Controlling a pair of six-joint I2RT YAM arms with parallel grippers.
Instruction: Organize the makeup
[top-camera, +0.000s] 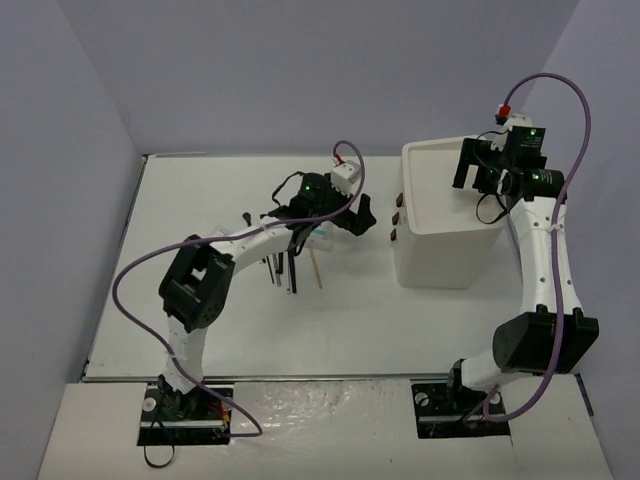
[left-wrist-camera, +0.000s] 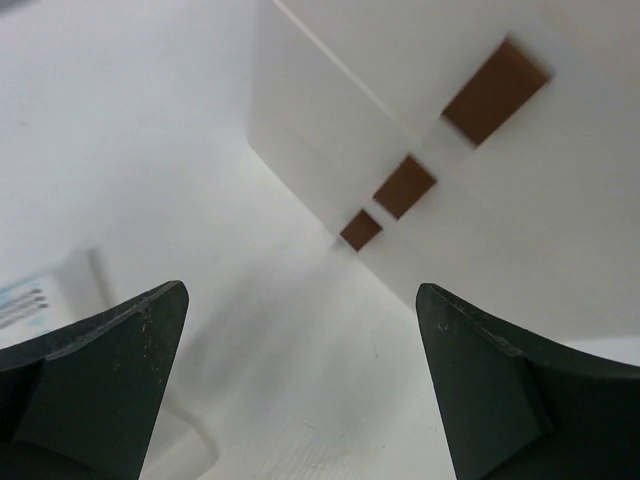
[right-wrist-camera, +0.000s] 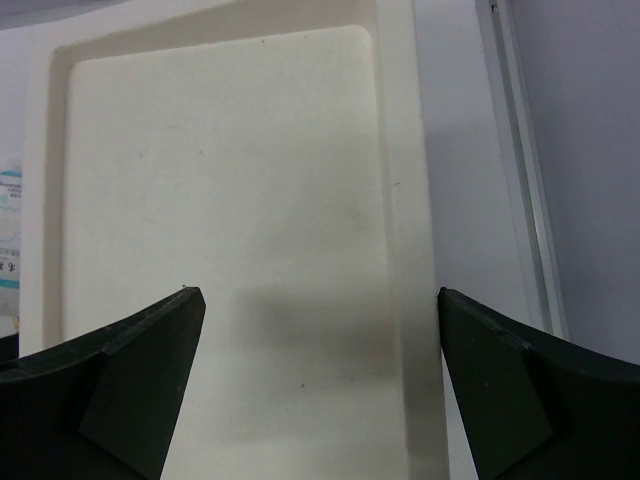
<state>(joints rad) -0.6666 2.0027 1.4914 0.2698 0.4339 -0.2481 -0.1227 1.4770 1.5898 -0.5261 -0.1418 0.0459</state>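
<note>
White counter (top-camera: 200, 200) fills the top view: the makeup sticks (top-camera: 285, 268) lie clustered near its middle, the left gripper (top-camera: 362, 215) hangs wide and empty between them and the box (top-camera: 440, 190), and the right gripper (top-camera: 468, 165), also wide and empty, hovers over that box. The left wrist view frames the box's brown knobs (left-wrist-camera: 405, 186), with a blue-printed packet (left-wrist-camera: 25, 300) at its margin. The right wrist view shows the box's bare recessed top, so sorting looks barely begun; next probably comes pulling a knob or pinching a stick.
</note>
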